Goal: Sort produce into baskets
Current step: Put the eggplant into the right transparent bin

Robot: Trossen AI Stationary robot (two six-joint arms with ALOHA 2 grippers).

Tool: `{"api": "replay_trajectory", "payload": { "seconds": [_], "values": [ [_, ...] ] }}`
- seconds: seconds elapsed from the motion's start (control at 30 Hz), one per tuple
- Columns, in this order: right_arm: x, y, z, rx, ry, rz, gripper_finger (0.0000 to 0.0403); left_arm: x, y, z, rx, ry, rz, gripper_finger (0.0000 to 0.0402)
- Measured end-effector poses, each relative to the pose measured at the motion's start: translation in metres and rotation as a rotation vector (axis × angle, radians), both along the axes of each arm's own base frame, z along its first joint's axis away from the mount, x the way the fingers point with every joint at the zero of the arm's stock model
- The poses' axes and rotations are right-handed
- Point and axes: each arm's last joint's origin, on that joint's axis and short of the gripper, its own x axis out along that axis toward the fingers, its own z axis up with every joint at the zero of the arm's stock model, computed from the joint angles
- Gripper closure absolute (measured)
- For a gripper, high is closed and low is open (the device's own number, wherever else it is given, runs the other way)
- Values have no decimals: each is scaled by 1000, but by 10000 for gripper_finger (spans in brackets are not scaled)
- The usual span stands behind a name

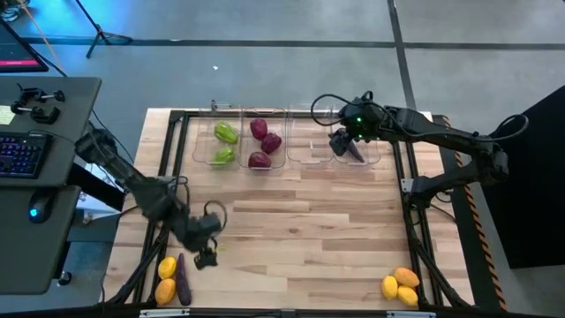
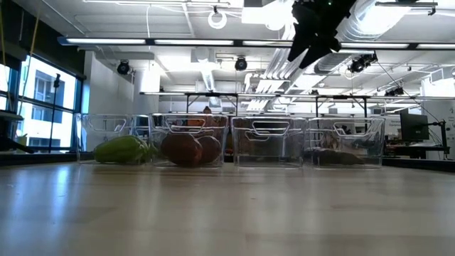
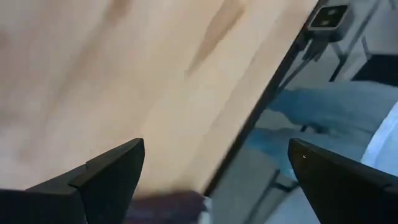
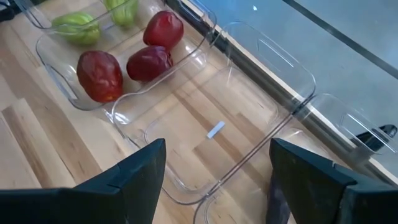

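Observation:
Four clear baskets stand in a row at the table's far edge. The leftmost basket (image 1: 231, 144) holds two green peppers (image 1: 225, 132). The second basket (image 4: 62, 93) holds three dark red pieces (image 1: 259, 160). The third basket (image 4: 205, 143) holds no produce. The fourth basket (image 1: 366, 155) holds a purple eggplant (image 1: 356, 152). My right gripper (image 1: 340, 141) hangs open and empty, high above the third and fourth baskets. My left gripper (image 1: 206, 258) is open near the front left, just beside another eggplant (image 1: 183, 279) that lies on the table; a dark purple bit (image 3: 168, 208) shows between its fingers.
A yellow piece (image 1: 166, 267) and an orange piece (image 1: 164, 291) lie by the front left corner. Yellow and orange pieces (image 1: 399, 285) lie at the front right. A black metal frame (image 1: 172, 150) rims the table. The wooden middle (image 1: 300, 221) is bare.

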Motion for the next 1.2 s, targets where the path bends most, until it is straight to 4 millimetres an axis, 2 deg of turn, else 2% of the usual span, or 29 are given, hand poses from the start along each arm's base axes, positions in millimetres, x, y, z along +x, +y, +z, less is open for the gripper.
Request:
{"api": "replay_trajectory", "payload": {
  "seconds": [0.17,0.4,0.53,0.97,1.2],
  "values": [
    [0,0,0,-2,-4,0,125,-5,-39,-14,-80,2,-4,16],
    [0,0,0,-2,-4,0,125,-20,-69,-58,-79,424,161,16],
    [1,0,1,-5,-11,0,126,-24,-82,-76,-68,538,221,16],
    [1,0,1,-10,-9,6,126,-24,-87,-102,10,669,330,16],
    [1,0,1,-9,-7,5,126,-20,-88,-120,71,679,352,17]
  ]
}}
